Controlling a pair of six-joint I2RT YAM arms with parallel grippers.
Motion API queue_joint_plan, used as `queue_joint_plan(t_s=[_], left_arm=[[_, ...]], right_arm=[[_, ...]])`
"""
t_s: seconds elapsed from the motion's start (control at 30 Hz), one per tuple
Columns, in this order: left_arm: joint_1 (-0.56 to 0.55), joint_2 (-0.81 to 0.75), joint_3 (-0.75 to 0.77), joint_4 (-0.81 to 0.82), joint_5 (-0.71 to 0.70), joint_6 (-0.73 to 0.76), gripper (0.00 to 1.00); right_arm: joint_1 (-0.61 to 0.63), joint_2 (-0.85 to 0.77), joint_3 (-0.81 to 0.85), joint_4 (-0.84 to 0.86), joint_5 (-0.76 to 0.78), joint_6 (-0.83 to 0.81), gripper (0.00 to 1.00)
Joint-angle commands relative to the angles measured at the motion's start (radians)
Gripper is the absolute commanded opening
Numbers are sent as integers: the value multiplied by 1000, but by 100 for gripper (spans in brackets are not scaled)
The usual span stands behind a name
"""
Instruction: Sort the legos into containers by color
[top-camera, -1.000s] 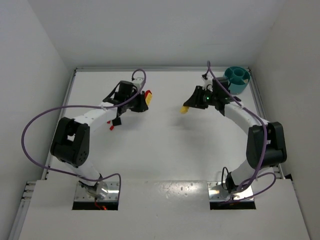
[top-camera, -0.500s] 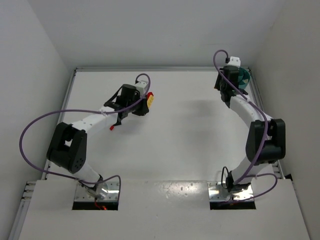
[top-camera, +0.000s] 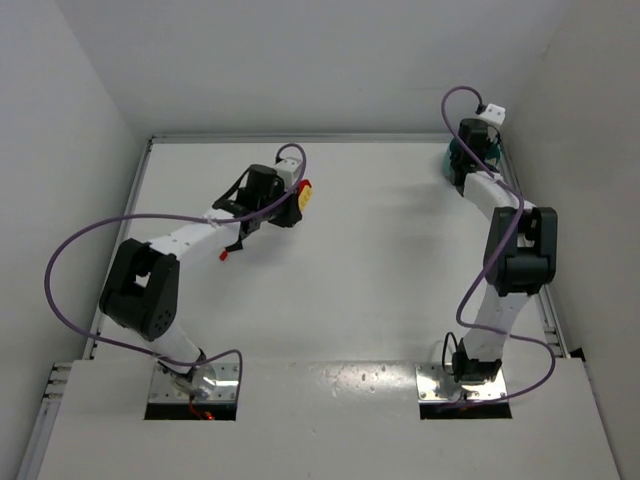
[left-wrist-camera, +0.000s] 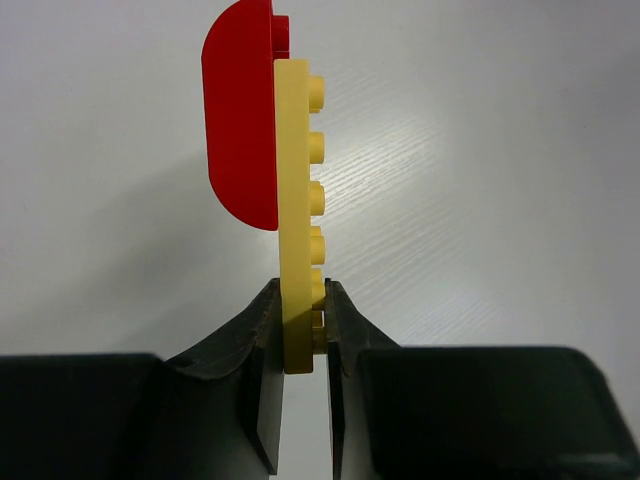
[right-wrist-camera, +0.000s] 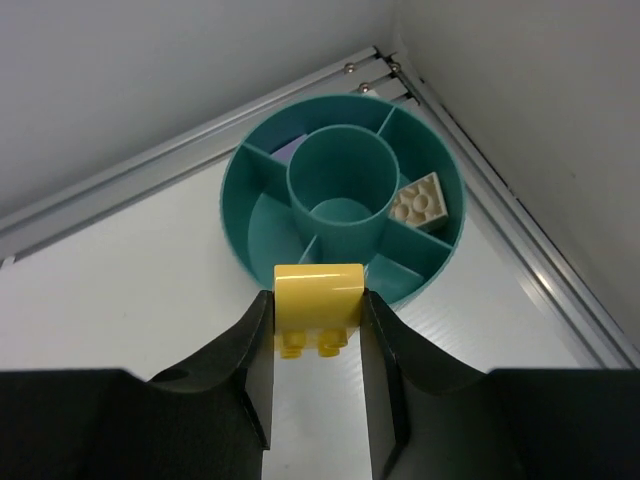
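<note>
My left gripper (left-wrist-camera: 297, 320) is shut on a long pale yellow plate (left-wrist-camera: 293, 200) with a red rounded piece (left-wrist-camera: 242, 110) stuck to its upper end; in the top view the pair (top-camera: 303, 192) is held above the table left of centre. My right gripper (right-wrist-camera: 317, 315) is shut on a yellow brick (right-wrist-camera: 318, 296) just above the near rim of the round teal bowl (right-wrist-camera: 240, 225), which stands in the far right corner (top-camera: 453, 162). One compartment holds a cream brick (right-wrist-camera: 420, 203), another a purple piece (right-wrist-camera: 290, 150). A small red brick (top-camera: 224, 254) lies on the table under the left arm.
A metal rail (right-wrist-camera: 150, 170) runs behind the bowl and another (right-wrist-camera: 530, 260) along its right side, meeting at the white walls. The left arm's purple cable (top-camera: 80, 240) loops out to the left.
My right gripper has swung from the table's middle to the far right corner with the yellow brick, ending over the bowl. My left gripper has shifted slightly right with its pieces.
</note>
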Motion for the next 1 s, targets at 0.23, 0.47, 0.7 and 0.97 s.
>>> queue_joint_plan(t_s=[0.23, 0.47, 0.7, 0.97], left_arm=[[-11, 56, 81, 41, 30, -6, 0], [-11, 56, 81, 51, 30, -6, 0], [-11, 65, 91, 51, 21, 14, 0], [-11, 75, 91, 51, 30, 23, 0]], right_arm=[[-48, 82, 128, 86, 40, -7, 0], [-68, 104, 139, 116, 31, -27, 0], [-77, 131, 139, 146, 31, -66, 0], [-77, 131, 148, 127, 11, -75, 37]])
